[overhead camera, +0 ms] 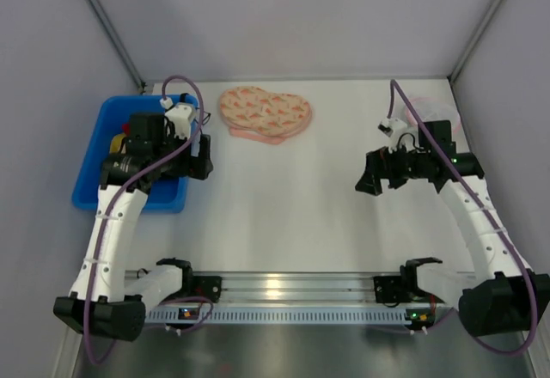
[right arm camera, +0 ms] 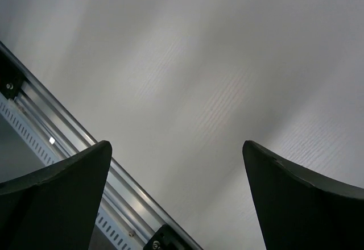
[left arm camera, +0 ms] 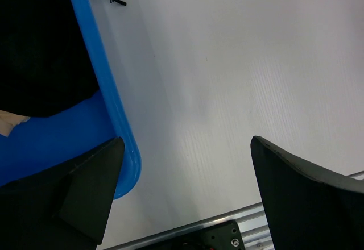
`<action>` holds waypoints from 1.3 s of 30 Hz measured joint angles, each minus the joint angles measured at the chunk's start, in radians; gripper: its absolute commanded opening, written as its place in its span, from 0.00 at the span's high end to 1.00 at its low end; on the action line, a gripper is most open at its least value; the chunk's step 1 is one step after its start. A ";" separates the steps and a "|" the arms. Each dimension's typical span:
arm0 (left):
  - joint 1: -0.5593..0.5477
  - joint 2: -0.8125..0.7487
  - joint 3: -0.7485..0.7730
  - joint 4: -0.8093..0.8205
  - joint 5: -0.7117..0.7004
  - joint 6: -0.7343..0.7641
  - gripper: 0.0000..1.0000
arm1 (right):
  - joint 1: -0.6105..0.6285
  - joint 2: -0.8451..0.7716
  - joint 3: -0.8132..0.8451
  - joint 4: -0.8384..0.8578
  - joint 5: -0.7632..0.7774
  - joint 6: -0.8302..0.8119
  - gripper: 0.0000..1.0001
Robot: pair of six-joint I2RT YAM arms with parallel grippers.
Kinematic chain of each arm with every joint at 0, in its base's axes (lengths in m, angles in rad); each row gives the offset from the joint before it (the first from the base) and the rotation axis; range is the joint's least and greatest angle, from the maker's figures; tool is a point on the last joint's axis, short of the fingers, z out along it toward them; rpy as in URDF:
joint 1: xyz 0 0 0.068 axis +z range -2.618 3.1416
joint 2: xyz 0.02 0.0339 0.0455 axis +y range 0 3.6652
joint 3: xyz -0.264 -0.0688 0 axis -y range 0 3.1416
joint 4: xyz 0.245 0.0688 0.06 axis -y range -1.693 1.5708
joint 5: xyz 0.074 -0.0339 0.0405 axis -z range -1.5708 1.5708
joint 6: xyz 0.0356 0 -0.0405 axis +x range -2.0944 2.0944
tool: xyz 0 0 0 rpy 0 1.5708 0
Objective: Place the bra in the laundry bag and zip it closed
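The bra, a two-lobed cream-peach garment with orange-pink prints, lies flat at the back middle of the table. A small tan-beige scrap point(left arm camera: 8, 123) shows under black cloth point(left arm camera: 40, 51) inside the blue bin point(left arm camera: 108, 102). My left gripper point(overhead camera: 201, 160) hovers at the bin's right rim, open and empty, as the left wrist view point(left arm camera: 186, 148) shows. My right gripper point(overhead camera: 367, 179) is open and empty over bare table at the right, as the right wrist view point(right arm camera: 176, 148) shows.
The blue bin point(overhead camera: 88, 167) stands at the left, mostly under my left arm, with a bit of yellow cloth point(overhead camera: 116, 143) showing. The laundry bag, a small round pink-rimmed mesh item point(overhead camera: 434, 107), lies at the back right behind my right arm. A metal rail point(overhead camera: 284, 288) runs along the near edge.
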 measured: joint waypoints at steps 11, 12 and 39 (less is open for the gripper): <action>0.016 0.166 0.196 -0.029 0.184 -0.003 0.01 | 0.145 0.316 0.247 0.041 0.063 -0.053 0.01; 0.017 0.181 0.213 -0.029 0.193 -0.004 0.01 | 0.162 0.357 0.282 0.063 0.067 -0.055 0.01; 0.042 0.253 0.207 -0.035 0.140 -0.025 0.01 | 0.318 1.281 0.912 0.589 0.115 0.253 0.13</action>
